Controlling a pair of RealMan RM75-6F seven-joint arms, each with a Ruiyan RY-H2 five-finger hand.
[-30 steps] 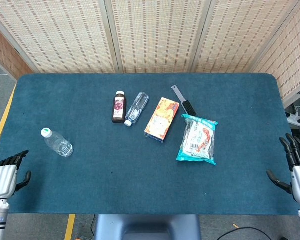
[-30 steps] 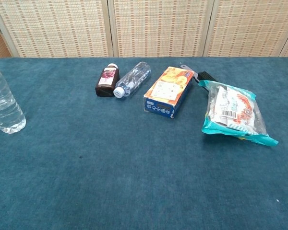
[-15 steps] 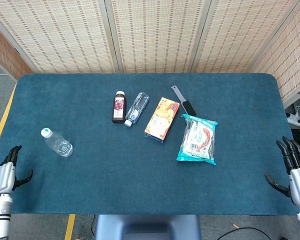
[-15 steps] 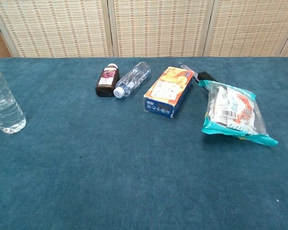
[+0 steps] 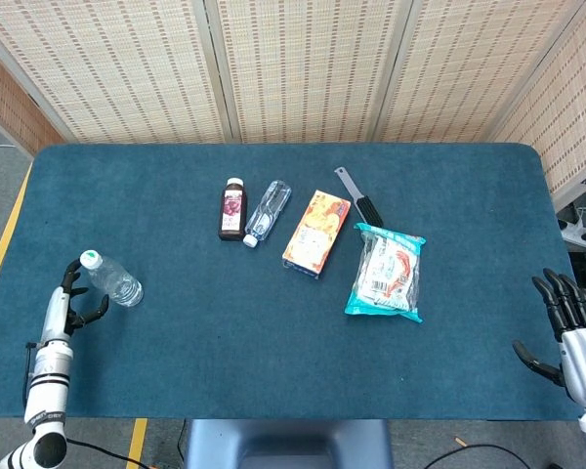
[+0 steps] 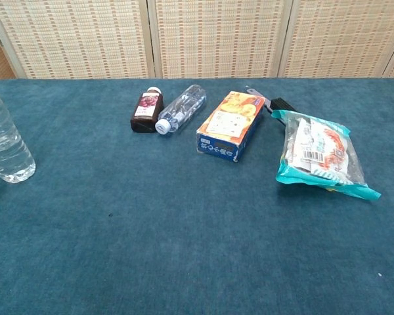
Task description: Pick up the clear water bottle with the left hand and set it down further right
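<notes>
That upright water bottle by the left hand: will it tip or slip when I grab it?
The upright bottle is tall and narrow-based, so a sideways nudge from the left hand could tip it. Its clear plastic looks smooth and thin: probably slippery and squashy. It seems partly filled, so likely light.

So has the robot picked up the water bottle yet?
Not yet. The upright clear water bottle stands on the table's left side, not lifted. The left hand is beside it, fingers apart, holding nothing. Gripping, lifting and setting it further right are all left. The right hand waits at the right edge.
</notes>
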